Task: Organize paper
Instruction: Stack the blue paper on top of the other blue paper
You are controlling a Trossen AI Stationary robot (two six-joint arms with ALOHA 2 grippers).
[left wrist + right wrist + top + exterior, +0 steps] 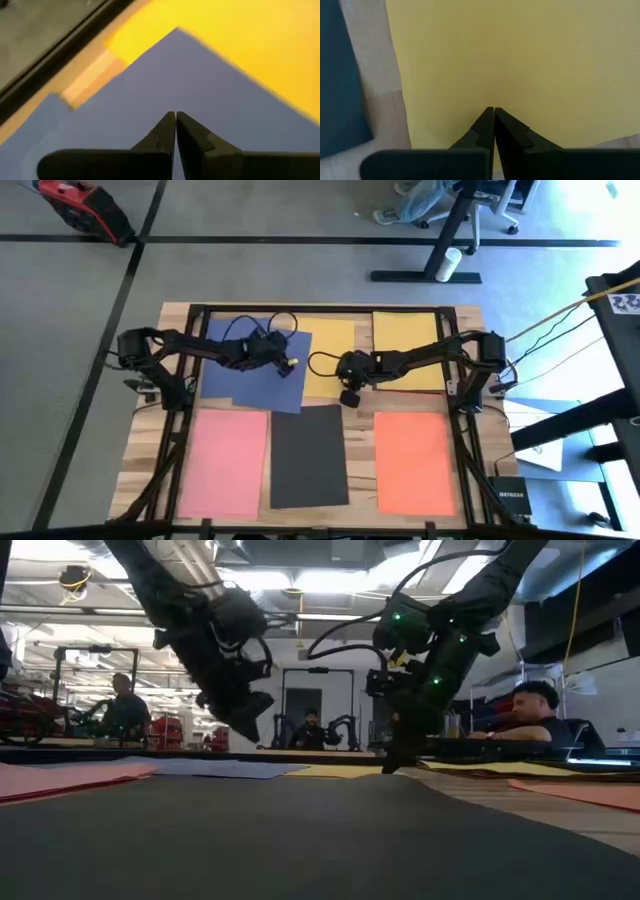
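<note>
Sheets lie flat, light and floppy, best pinched at edges; left pincer (175,122) clenched over blue paper (250,365), right pincer (493,117) clenched over yellow paper (330,350).

From overhead I'm seeing grey carpet (80,330) crossed by dark stripes (300,241), one running along the far side and one slanting down on the left. A red device (85,205) sits on the floor in the far left corner. Up top there's an office chair base (440,210) and a black desk leg (445,240) with a white cup (452,258) beside its foot. The wooden tabletop (140,470) shows its plank edge. At table height, I've got bright ceiling lights (290,580), a dark doorway (305,715), and three people seated in the room (122,705) (310,728) (535,710).
</note>
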